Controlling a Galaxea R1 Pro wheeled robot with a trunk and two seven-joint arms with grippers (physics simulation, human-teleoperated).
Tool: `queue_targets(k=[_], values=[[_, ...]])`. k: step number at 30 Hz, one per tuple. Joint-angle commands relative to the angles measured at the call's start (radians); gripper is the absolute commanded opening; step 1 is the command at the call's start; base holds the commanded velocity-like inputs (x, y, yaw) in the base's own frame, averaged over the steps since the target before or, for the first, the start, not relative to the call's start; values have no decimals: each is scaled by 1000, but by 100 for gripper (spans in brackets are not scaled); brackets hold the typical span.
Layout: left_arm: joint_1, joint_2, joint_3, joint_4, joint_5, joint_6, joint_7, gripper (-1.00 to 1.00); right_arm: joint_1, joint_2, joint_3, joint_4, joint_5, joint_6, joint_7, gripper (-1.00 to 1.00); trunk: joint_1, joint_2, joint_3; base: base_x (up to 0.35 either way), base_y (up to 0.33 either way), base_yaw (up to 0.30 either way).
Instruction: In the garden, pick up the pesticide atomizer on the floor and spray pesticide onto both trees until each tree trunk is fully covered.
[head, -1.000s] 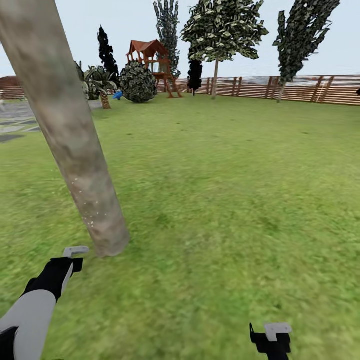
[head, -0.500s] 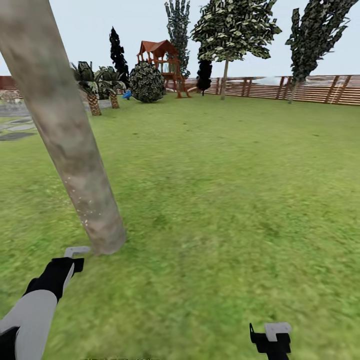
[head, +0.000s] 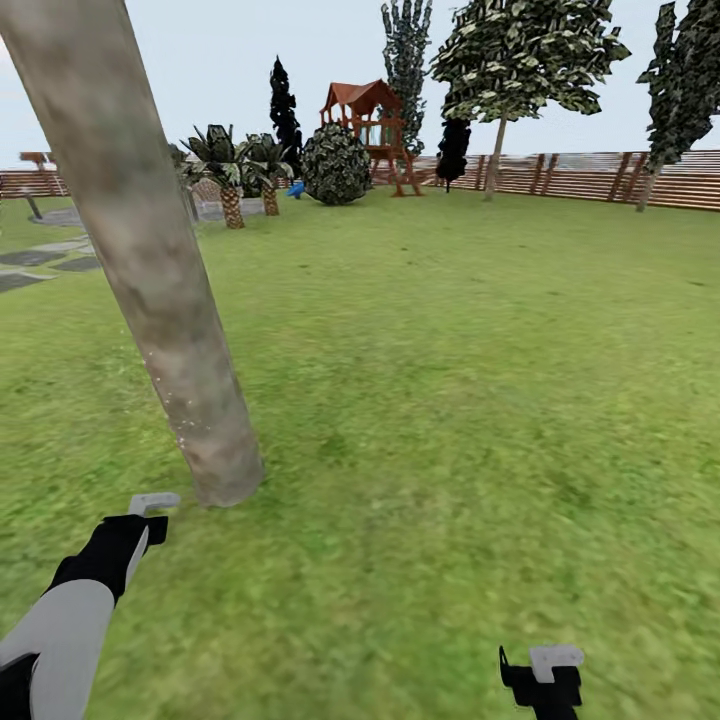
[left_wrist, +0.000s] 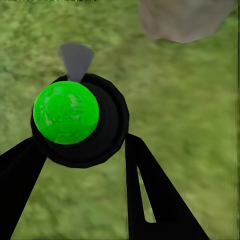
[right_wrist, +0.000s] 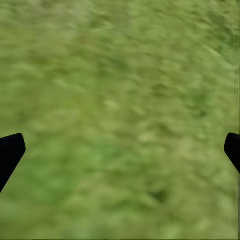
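A thick pale tree trunk (head: 150, 260) rises from the lawn (head: 450, 380), with fine white specks (head: 178, 410) dotted low on its bark. The left gripper (left_wrist: 82, 150) hangs just short of the trunk's base, its two black fingers (left_wrist: 150, 195) clenched around the spray bottle (left_wrist: 80, 120), seen end-on as a dark round body with a bright green cap. The right gripper (right_wrist: 120, 150) hangs over bare grass well to the right of the trunk, jaws spread wide. Beyond the trunk stand a second tree (head: 520, 60) and a wooden fence (head: 600, 175).

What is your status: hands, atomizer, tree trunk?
Left hand shut on round green-topped atomizer. Right hand open over lawn. Pale mottled tree trunk close ahead-left, white specks low down. Nothing blocking.
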Motion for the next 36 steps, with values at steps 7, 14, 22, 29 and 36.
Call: queue_targets(k=[7, 14, 22, 29, 36], values=[[-1, -2, 3, -1, -1, 4, 1, -100, -1, 0, -5, 2, 11, -2, -3, 100, 0, 0, -1, 189, -237, 5], [-1, -2, 3, -1, -1, 4, 1, -100, -1, 0, -5, 2, 11, -2, -5, 100, 0, 0, -1, 189, -237, 9], [-1, -1, 4, -1, -1, 4, 1, -100, -1, 0, -5, 2, 11, -2, -5, 100, 0, 0, -1, 189, -237, 246], [-1, -1, 4, -1, -1, 4, 1, -100, -1, 0, -5, 2, 11, -2, -5, 100, 0, 0, -1, 168, -241, 107], [-1, -1, 4, -1, -1, 4, 1, -100, -1, 0, -4, 2, 11, -2, -5, 100, 0, 0, -1, 128, -255, 94]])
